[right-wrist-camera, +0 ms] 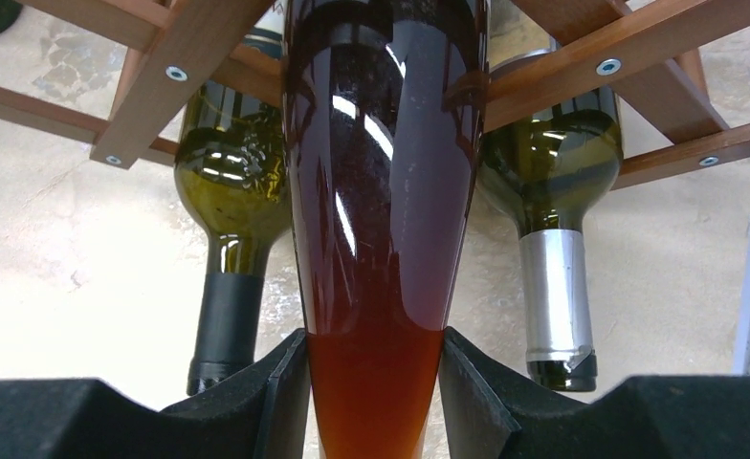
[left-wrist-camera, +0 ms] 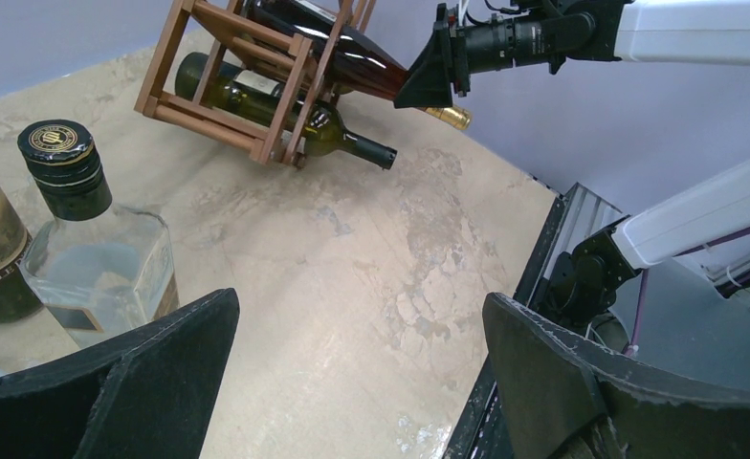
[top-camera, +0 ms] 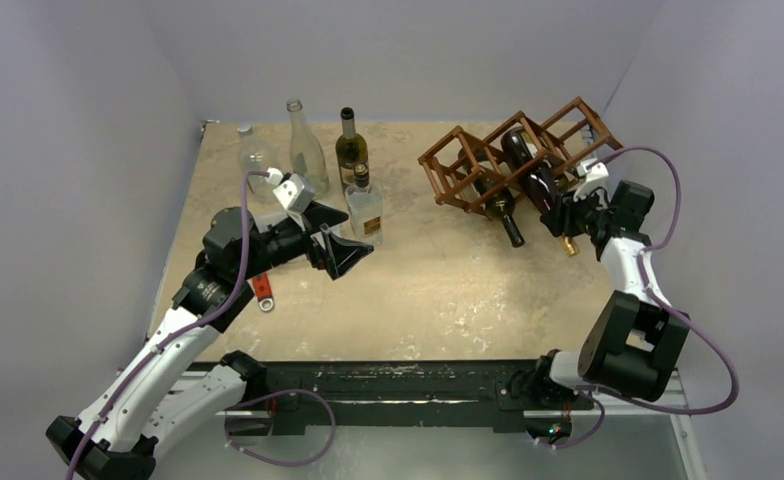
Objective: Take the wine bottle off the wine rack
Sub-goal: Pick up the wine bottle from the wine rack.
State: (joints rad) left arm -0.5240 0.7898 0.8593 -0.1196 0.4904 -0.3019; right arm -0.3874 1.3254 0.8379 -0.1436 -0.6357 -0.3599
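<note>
Right pincer [right-wrist-camera: 375,387] around the wine bottle [right-wrist-camera: 381,172]

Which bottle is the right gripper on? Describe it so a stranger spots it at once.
Find the reddish-brown wine rack at the far right of the table. Of the three bottles in it, take the middle wine bottle, its neck held by the right gripper. It is slim, tapering and amber-brown; both neighbours are green with broad shoulders.

On the table [top-camera: 438,290] I see a round clear bottle [top-camera: 256,155], tall clear bottle [top-camera: 305,150], green bottle [top-camera: 350,152] and square bottle [top-camera: 364,208] standing back left; red tool [top-camera: 262,290] lies nearer.
</note>
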